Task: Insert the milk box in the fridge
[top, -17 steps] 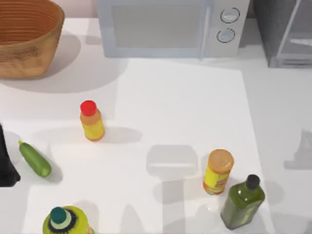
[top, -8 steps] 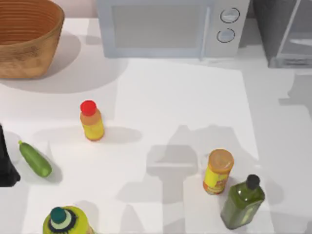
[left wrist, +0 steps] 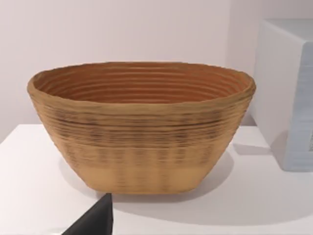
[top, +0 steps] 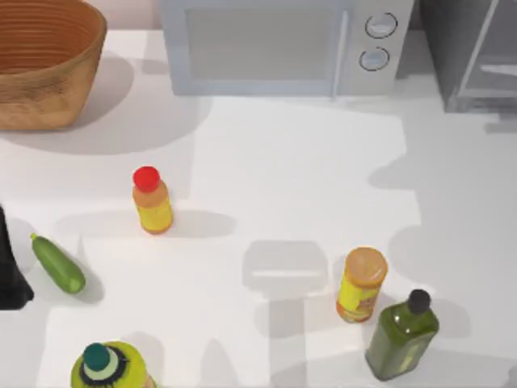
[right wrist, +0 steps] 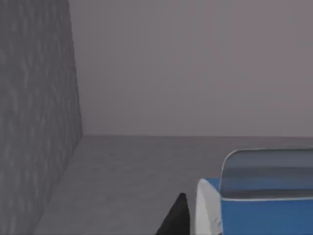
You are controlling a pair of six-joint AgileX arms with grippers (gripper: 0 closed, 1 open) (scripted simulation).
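Against the white side of the milk box (right wrist: 266,213) lies one dark finger (right wrist: 177,218) of the right gripper (right wrist: 230,230), which is clamped on the box. The box's blue upper part faces the wrist camera. Around it are a dark grey speckled wall, a plain back wall and a grey floor, which look like the inside of the fridge (right wrist: 34,122).

From above, the fridge stands at the table's far right corner, just beside the microwave (top: 283,44). On the table (top: 266,162) a basket (top: 44,65) sits at the far left. A red-capped yellow bottle (top: 151,200) stands left of centre and a cucumber (top: 58,263) lies near the left edge. An orange-lidded jar (top: 361,284) stands just beside a dark green bottle (top: 401,336), and a green-capped bottle (top: 109,368) is at the near edge.

The left arm (top: 10,271) is parked at the left edge, facing the basket; I cannot tell whether its grip is loose or closed.
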